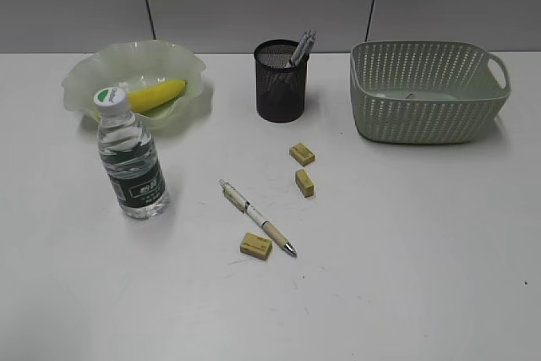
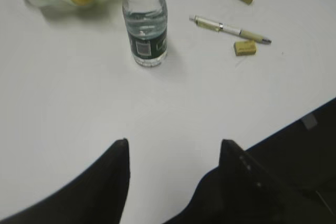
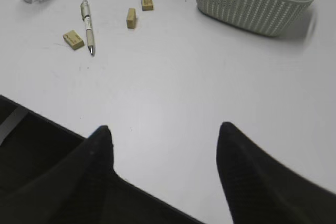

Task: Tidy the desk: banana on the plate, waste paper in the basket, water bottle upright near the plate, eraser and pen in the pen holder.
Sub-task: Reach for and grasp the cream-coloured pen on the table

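The large plain white desk (image 1: 406, 251) carries all things. The smooth yellow curved banana (image 1: 156, 95) lies inside the pale green wavy-rimmed glass-like plate (image 1: 182, 61), at about 10 o'clock of the desk in the exterior view. The small clear plastic water bottle (image 1: 129, 155) w/ dark green label and white cap stands upright just beside the plate, at its 6 o'clock. The black wire-mesh pen holder (image 1: 281, 82) stands at 12 o'clock, w/ pens in it already. The pale sage-green perforated plastic basket (image 1: 427, 90) is at 2 o'clock; something small lies on its bottom, I cannot tell what.

Near the desk centre lies a white-and-beige pen (image 1: 257, 217), slanted. Three small tan erasers are around it: one (image 1: 255, 246) just beside the pen tip, one (image 1: 304, 183) and one (image 1: 302, 154) at approx. 1 o'clock from the pen, apart from it.

The left gripper (image 2: 173, 145) and the right gripper (image 3: 165, 129) both hover over bare desk near the front edge, jaws apart, nothing between them.
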